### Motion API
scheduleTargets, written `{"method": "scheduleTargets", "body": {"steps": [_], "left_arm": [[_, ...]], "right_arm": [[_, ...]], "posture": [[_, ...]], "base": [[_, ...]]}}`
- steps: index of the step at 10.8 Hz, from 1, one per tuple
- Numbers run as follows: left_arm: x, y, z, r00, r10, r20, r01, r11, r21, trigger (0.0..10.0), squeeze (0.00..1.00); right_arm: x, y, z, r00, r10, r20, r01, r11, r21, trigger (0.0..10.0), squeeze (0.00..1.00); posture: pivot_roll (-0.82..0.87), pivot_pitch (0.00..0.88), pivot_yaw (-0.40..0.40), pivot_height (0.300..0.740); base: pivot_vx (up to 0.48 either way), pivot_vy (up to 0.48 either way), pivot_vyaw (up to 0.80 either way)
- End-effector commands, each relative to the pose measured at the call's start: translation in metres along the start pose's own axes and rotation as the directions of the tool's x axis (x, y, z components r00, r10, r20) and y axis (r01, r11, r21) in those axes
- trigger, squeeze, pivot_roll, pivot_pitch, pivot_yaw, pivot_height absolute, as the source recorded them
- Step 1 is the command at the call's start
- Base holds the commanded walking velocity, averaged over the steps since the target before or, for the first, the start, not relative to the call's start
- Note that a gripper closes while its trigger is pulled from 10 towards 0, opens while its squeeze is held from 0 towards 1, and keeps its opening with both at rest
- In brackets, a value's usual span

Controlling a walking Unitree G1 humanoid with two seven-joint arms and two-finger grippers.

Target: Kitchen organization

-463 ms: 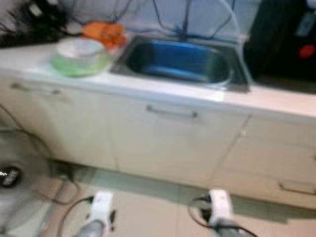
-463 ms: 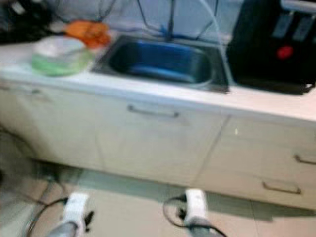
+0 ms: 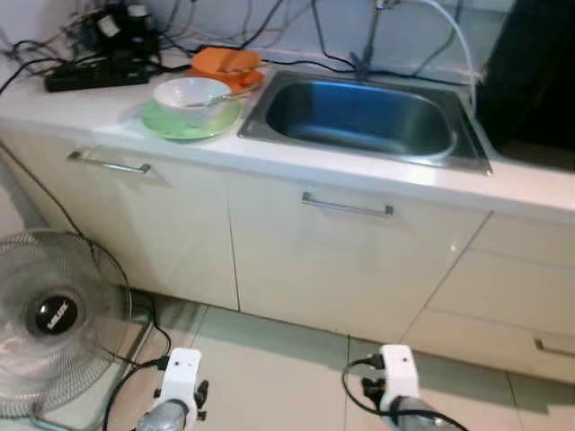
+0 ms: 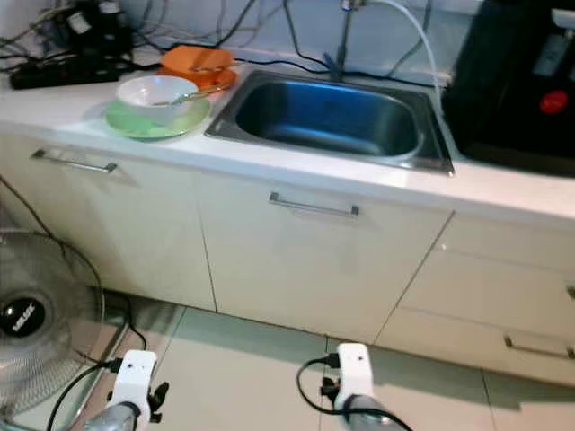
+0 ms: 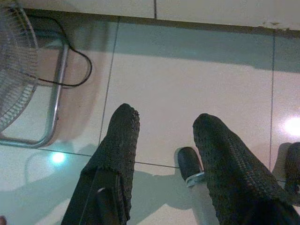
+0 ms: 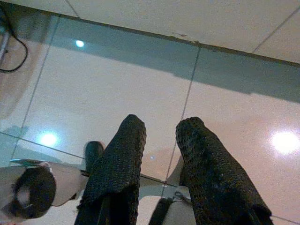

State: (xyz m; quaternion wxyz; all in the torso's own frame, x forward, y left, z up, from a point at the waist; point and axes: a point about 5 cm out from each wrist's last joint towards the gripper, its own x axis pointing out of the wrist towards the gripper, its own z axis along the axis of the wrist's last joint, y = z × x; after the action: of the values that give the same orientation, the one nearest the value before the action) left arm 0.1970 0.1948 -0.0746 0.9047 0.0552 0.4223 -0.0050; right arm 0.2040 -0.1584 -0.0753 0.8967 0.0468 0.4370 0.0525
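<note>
White bowl (image 3: 190,92) on green plate (image 3: 184,122) (spoon inside); both end effectors (image 5: 166,136) (image 6: 161,136) gape empty.

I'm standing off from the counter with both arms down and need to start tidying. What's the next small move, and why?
Probably step closer to the counter, toward the white bowl on the green plate left of the sink. Both arms hang low over the floor tiles, left claw and right claw open and empty, and the dishes look out of reach from here.

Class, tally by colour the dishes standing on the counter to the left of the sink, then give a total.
White bowl: 1
Green plate: 1
Orange dish: 1
Total: 3
</note>
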Motion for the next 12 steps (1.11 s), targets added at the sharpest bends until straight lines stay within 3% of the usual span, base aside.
{"method": "scheduleTargets", "body": {"steps": [1,7,12], "left_arm": [[0.0006,-0.0019,0.0021,1.000,0.002,0.005,-0.002,1.000,-0.004,10.0,0.00],[0.0008,-0.0017,0.0040,1.000,0.007,0.015,-0.007,1.000,-0.003,10.0,0.00],[0.0014,-0.0001,0.0079,0.999,0.020,0.030,-0.019,1.000,-0.015,10.0,0.00]], "right_arm": [[-0.0004,-0.0017,0.0002,1.000,-0.005,0.004,0.005,1.000,0.002,10.0,0.00],[-0.0001,0.0008,-0.0012,1.000,0.000,0.002,0.000,1.000,0.003,10.0,0.00],[0.0007,0.0048,-0.0001,1.000,0.009,0.009,-0.009,1.000,0.012,10.0,0.00]], "posture": [[0.17,0.023,-0.012,0.740],[0.17,0.027,-0.009,0.740],[0.18,0.023,-0.002,0.740]], "base": [[0.000,0.375,0.00],[0.000,0.371,0.00],[0.000,0.000,0.00]]}}
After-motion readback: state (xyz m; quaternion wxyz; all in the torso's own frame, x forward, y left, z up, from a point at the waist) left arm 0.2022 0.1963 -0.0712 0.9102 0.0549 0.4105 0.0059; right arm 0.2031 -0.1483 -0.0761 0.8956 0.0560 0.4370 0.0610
